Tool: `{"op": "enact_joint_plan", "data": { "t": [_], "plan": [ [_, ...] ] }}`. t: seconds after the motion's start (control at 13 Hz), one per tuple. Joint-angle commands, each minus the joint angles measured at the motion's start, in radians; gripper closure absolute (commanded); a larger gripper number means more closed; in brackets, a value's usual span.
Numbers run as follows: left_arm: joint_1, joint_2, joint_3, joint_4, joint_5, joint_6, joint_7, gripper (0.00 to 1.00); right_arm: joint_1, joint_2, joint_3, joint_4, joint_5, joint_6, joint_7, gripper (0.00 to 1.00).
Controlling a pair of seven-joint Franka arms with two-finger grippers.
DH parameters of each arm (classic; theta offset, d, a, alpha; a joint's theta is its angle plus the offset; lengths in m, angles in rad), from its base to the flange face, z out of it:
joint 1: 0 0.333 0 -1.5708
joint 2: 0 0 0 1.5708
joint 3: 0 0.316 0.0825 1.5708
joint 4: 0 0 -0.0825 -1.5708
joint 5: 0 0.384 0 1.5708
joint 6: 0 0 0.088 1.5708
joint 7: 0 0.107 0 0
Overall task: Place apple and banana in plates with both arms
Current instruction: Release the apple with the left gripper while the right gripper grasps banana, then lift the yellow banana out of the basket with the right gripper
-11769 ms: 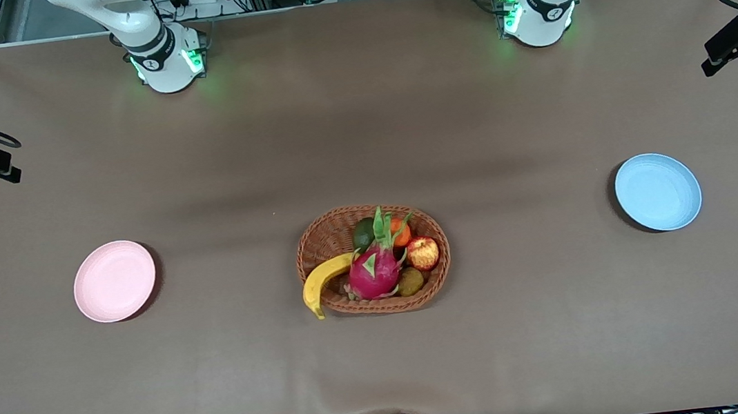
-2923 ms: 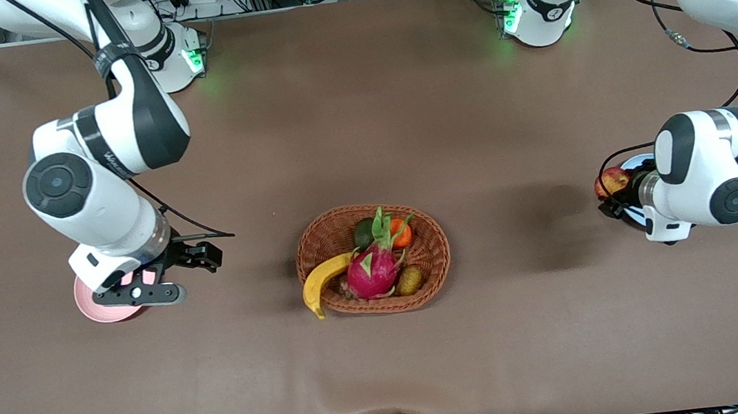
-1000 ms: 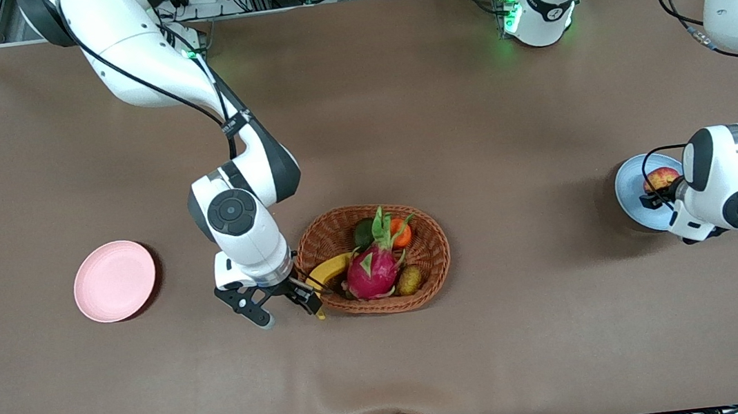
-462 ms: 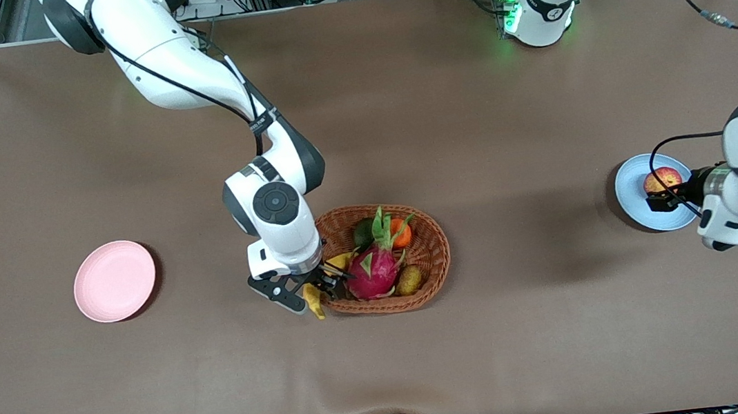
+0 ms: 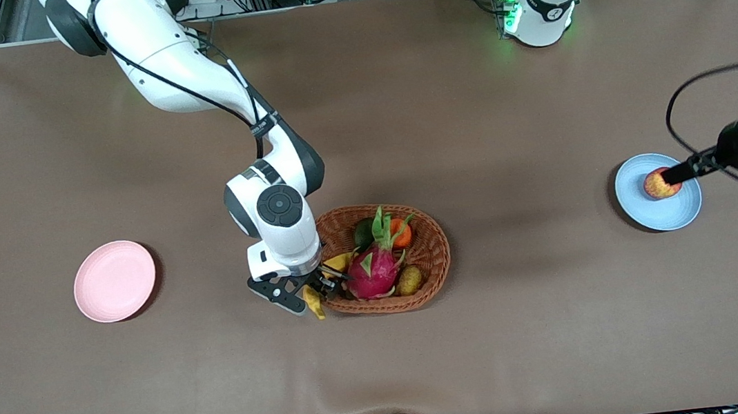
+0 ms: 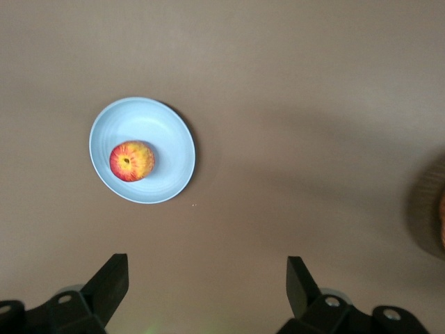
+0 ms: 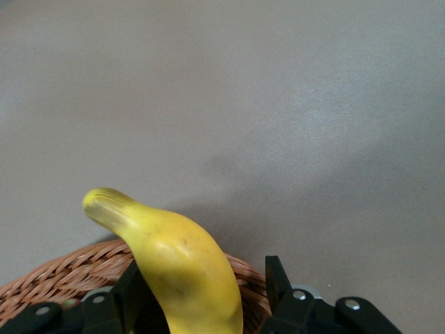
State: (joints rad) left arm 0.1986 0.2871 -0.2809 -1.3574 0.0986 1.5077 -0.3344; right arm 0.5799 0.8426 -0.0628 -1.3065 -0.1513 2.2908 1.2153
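The yellow banana (image 5: 315, 304) lies across the rim of the wicker basket (image 5: 437, 228), at the end toward the right arm. My right gripper (image 5: 309, 293) is down around it. In the right wrist view the banana (image 7: 181, 264) fills most of the space between the fingers of the right gripper (image 7: 205, 282); one finger touches it and the other stands a little apart. The red-and-yellow apple (image 5: 657, 185) rests on the light blue plate (image 5: 662, 214). My left gripper (image 5: 681, 171) hangs open high over that plate. The left wrist view shows the apple (image 6: 131, 160) on the blue plate (image 6: 169, 132), well clear of the left gripper (image 6: 206, 278). The pink plate (image 5: 115, 281) holds nothing.
The basket also holds a magenta dragon fruit (image 5: 374, 272), an orange fruit (image 5: 402, 232), a dark green fruit (image 5: 363, 232) and a brown kiwi (image 5: 410, 280). The right arm's forearm slants over the table from its base to the basket.
My left gripper has lifted up off the apple, which stays on the blue plate. My right gripper has slid onto the banana at the basket's rim, and its fingers have narrowed.
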Motion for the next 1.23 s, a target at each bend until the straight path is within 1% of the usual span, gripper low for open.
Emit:
{"op": "enact_joint_plan", "data": {
  "t": [0.0,0.08,0.15,0.31,0.38,0.46,0.54,0.62,0.69,0.77,0.85,1.15],
  "plan": [
    [0.004,-0.115,-0.001,-0.019,0.013,-0.014,0.035,0.00,0.003,0.010,-0.002,0.018,-0.030,-0.008,0.023,0.36],
    [0.005,-0.143,0.000,-0.020,0.004,-0.015,0.051,0.00,0.005,0.010,-0.002,0.018,-0.031,-0.011,0.023,0.40],
    [0.010,-0.158,0.000,-0.020,-0.008,-0.014,0.052,0.00,0.006,0.007,-0.002,0.019,-0.031,-0.023,0.023,0.53],
    [0.008,-0.195,0.000,-0.031,-0.020,-0.011,0.057,0.00,0.008,0.000,-0.002,0.019,-0.031,-0.048,0.021,0.84],
    [0.007,-0.203,0.000,-0.032,-0.022,-0.004,0.057,0.00,0.008,-0.004,0.000,0.023,-0.031,-0.054,0.020,0.97],
    [0.005,-0.215,0.005,-0.037,-0.026,0.005,0.057,0.00,0.008,-0.013,0.000,0.023,-0.031,-0.056,0.013,1.00],
    [0.004,-0.224,0.012,-0.043,-0.037,0.002,0.058,0.00,0.005,-0.017,0.001,0.024,-0.030,-0.063,0.009,1.00],
    [0.001,-0.250,0.022,-0.081,-0.040,0.005,0.057,0.00,0.003,-0.028,0.001,0.026,-0.030,-0.076,0.003,1.00],
    [-0.037,-0.284,0.070,-0.122,-0.042,0.011,0.058,0.00,0.003,-0.039,0.003,0.029,-0.030,-0.102,-0.013,1.00],
    [-0.115,-0.293,0.166,-0.147,-0.042,0.011,0.060,0.00,0.003,-0.051,0.003,0.030,-0.028,-0.137,-0.045,1.00],
    [-0.158,-0.295,0.222,-0.147,-0.042,0.008,0.075,0.00,0.003,-0.068,0.003,0.030,-0.028,-0.170,-0.078,0.99],
    [-0.165,-0.324,0.242,-0.181,-0.042,0.009,0.092,0.00,0.003,-0.115,0.003,0.030,-0.028,-0.293,-0.195,0.99]
  ]
}}
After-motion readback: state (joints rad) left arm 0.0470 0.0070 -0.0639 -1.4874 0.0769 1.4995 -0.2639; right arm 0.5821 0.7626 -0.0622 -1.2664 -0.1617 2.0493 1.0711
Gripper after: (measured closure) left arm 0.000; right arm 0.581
